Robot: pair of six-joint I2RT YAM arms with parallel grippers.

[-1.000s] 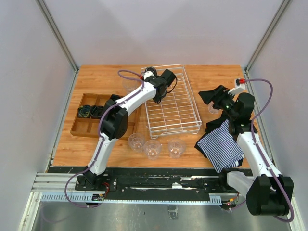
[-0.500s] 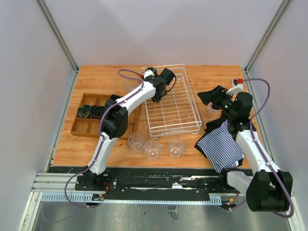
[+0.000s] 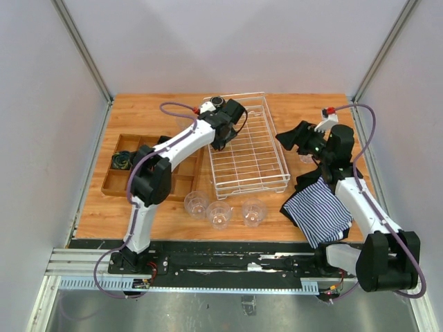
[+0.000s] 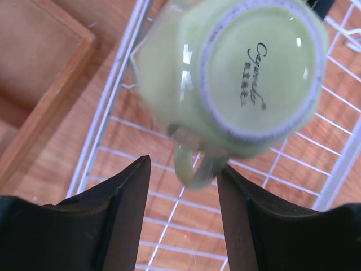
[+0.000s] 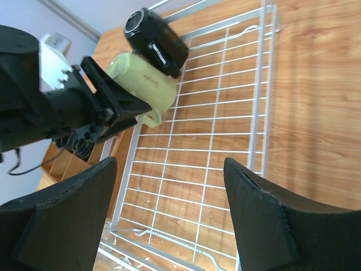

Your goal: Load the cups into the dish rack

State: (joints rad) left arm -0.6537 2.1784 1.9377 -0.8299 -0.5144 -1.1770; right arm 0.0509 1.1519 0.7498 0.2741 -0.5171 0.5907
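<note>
The pale yellow-green mug (image 4: 242, 73) lies bottom-up in the far left corner of the white wire dish rack (image 3: 249, 149), next to the black mug (image 5: 155, 42). My left gripper (image 4: 184, 165) is open just in front of it. The mug's handle (image 4: 194, 166) sits between the fingertips, close to the right finger. My right gripper (image 5: 169, 162) hovers wide open and empty over the rack's right side (image 5: 262, 84). Three clear tumblers (image 3: 196, 203) (image 3: 220, 214) (image 3: 253, 213) stand on the table in front of the rack.
A brown wooden compartment tray (image 3: 131, 166) with dark items lies left of the rack. A striped cloth (image 3: 318, 214) lies under my right arm at the right. Another clear tumbler (image 3: 304, 158) stands by the right gripper.
My left jaws have spread apart off the green mug's handle, and the left arm has shifted a little. The right gripper has swung left toward the rack.
</note>
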